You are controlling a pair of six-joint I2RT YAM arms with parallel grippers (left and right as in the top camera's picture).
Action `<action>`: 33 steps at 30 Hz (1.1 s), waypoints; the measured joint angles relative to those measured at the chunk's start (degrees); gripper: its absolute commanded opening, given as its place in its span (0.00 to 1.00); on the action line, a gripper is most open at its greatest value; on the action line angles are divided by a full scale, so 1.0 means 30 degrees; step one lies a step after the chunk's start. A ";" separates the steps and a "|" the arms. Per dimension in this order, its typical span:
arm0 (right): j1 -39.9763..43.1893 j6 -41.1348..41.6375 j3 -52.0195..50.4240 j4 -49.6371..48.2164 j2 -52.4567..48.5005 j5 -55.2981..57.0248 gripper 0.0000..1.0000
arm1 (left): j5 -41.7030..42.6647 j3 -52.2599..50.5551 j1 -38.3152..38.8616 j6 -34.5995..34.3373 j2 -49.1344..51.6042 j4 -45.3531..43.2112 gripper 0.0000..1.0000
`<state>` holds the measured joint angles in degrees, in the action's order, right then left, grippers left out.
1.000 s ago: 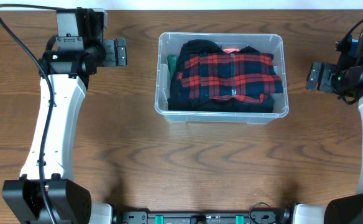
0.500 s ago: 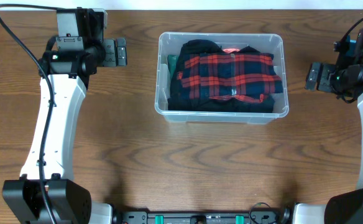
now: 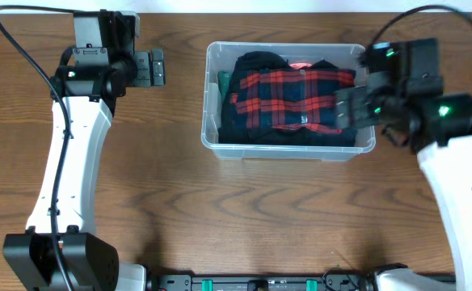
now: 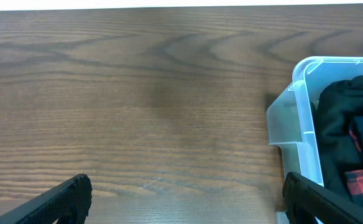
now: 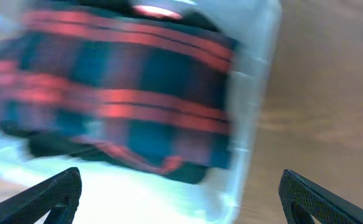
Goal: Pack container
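The left jaws and right jaws are spread, empty, the right above the container [image 3: 284, 150] holding a plaid shirt [image 3: 297, 101].

Overhead top-down (wrists near container [image 3: 288, 153])

Wooden table [image 3: 220, 210], dark brown, wavy grain running side to side. Faint pale scratches [image 4: 149, 183] in surface. Thin whitish strip [image 3: 301, 5] past far edge; nature unclear. Light even, soft shadows.
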<state>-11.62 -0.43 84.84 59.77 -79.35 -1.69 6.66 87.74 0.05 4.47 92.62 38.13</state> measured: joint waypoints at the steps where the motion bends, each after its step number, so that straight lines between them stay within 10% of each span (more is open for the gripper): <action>1: -0.0656 -0.0007 0.0000 0.0000 0.0437 0.0000 0.99 | 0.0000 0.0000 0.0000 0.0000 0.0000 0.0007 0.98; 12: -0.1923 -0.0787 -0.2229 -0.3111 0.6003 0.0284 0.99 | 0.0000 0.0000 0.0000 0.0000 0.0000 0.0007 0.98; 24: 0.0583 -0.0984 -1.7340 -1.8476 1.5373 -0.1537 0.99 | 0.0000 0.0000 0.0000 0.0000 0.0000 0.0015 0.98; 33: 0.2229 -0.0984 -2.3839 -2.3088 1.9657 -0.2863 0.99 | 0.0000 0.0000 0.0000 0.0000 0.0000 0.0015 0.98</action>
<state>-4.93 -3.38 13.32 -9.50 -20.38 -10.28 6.66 87.74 0.05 4.47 92.62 38.17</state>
